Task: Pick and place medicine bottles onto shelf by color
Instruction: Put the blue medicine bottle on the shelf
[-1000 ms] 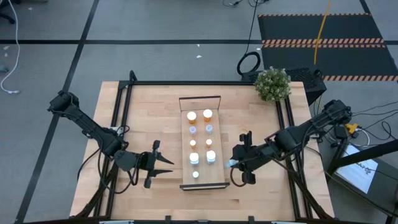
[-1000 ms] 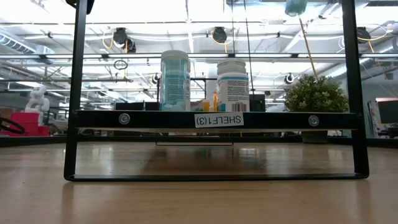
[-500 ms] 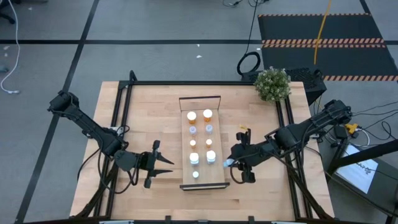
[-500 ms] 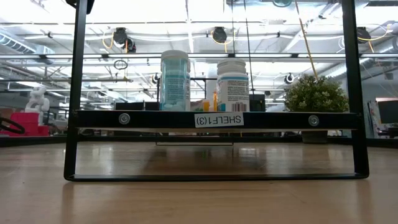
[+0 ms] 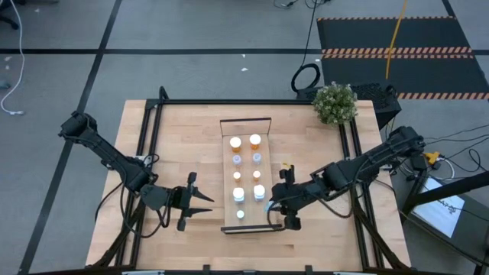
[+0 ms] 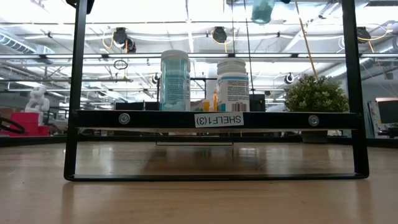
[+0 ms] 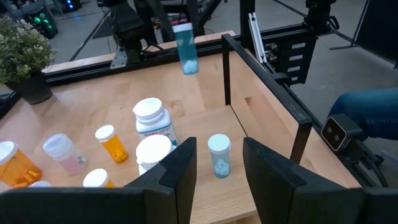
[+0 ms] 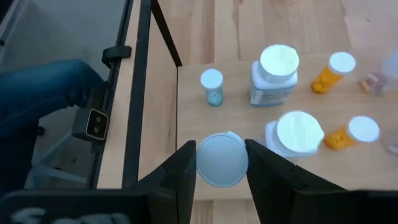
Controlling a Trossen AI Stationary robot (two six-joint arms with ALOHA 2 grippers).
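The shelf is a narrow light-wood board with dark end rails in the middle of the table. Several bottles stand on it in two rows, among them a large white one, a small pale blue one and orange ones. My right gripper is shut on a pale blue bottle and hovers over the shelf's near right edge. The bottle also shows at the top of the low view. My left gripper waits open and empty left of the shelf. My right gripper pinches the pale blue bottle between its two fingers at its upper end, by the white cap. The fingers come from above, pointing down. The bottle hangs about upright below them, cap up, lifted clear above the shelf board.
A dark frame runs around the work area. A small potted plant stands at the table's far right corner. Bare board lies on the shelf's near right part, beside the small pale blue bottle. A person's blue-clad leg shows beyond the table.
My right gripper has carried the pale blue bottle toward the table's left edge, from beside the shelf to over the shelf's near right edge. The bottle stays upright and clear of the board. My left gripper has kept still.
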